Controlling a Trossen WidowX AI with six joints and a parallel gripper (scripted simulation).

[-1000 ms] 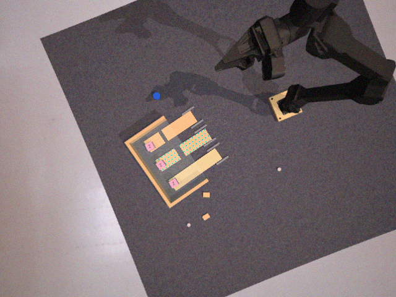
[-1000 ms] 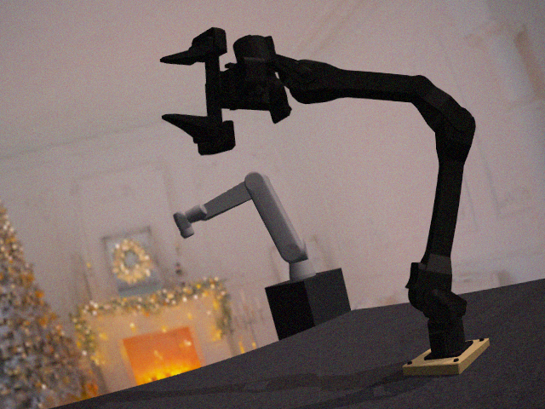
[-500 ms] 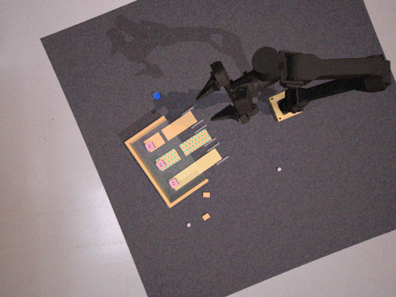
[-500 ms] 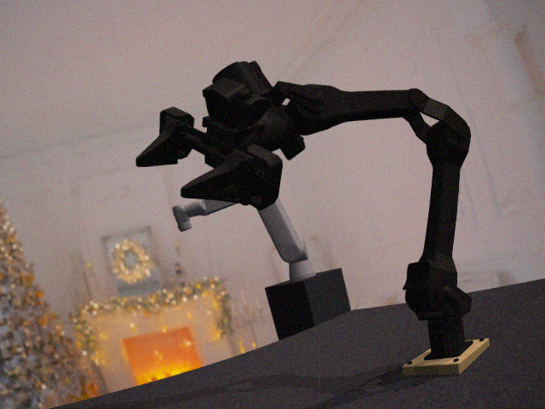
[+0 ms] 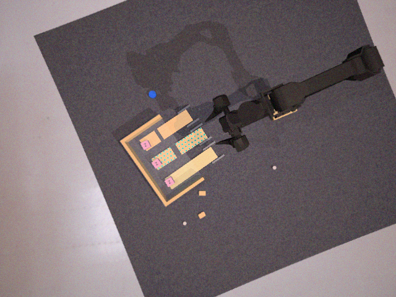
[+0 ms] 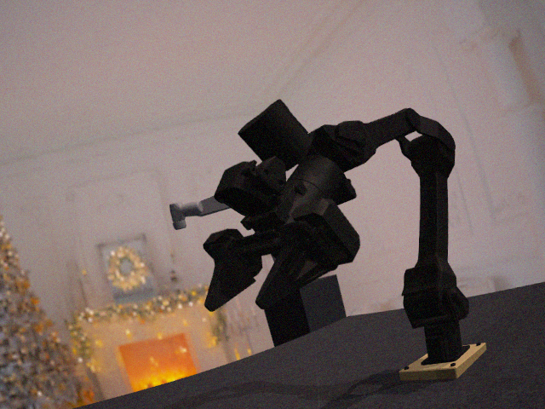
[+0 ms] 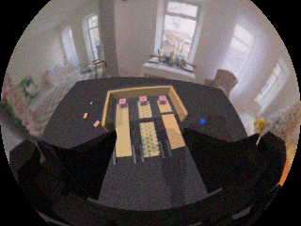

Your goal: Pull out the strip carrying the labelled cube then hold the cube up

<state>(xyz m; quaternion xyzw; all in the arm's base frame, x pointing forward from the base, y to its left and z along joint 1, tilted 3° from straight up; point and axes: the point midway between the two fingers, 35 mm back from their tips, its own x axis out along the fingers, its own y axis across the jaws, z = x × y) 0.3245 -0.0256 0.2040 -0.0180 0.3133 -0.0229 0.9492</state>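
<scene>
- Fingers of your gripper are standing spread wide, holding nothing, and hovering off the middle dotted strip's outer end.
- Whole strip is lying one lane over, beside the lower finger, its long axis running away from you into the tray.
- Labelled cube is sitting on its far end.

whole strip: plain pale yellow, one unbroken piece, lying flat; its far end reaches into the orange-walled tray, its near end sticks out past the open side.
labelled cube: pink, dark mark on top, sitting on the whole strip's inner end, near the tray's corner.
position in row: outermost of three, beside the dotted strip.
</scene>
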